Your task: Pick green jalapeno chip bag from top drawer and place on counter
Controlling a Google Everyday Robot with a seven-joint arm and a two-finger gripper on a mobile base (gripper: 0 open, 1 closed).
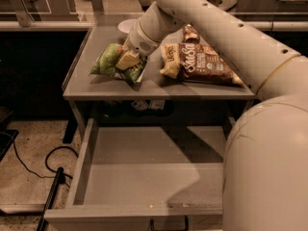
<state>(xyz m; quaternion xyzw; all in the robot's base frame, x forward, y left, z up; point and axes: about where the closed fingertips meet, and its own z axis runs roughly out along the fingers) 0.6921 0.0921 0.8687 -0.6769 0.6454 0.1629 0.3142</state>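
The green jalapeno chip bag [108, 60] lies crumpled on the left part of the grey counter [159, 88]. My gripper [128, 61] reaches down from the white arm [211, 28] and sits right at the bag's right end, touching it and covering part of it. The top drawer [144, 177] is pulled out below the counter. Its floor shows nothing inside, and its dark handle [168, 224] is at the bottom edge of the view.
A larger brown-and-yellow chip bag [199, 64] lies on the counter's right half, next to the gripper. A white bowl [126, 25] stands at the back of the counter. A black cable [45, 165] runs over the floor at the left. My arm's big link [269, 162] fills the right side.
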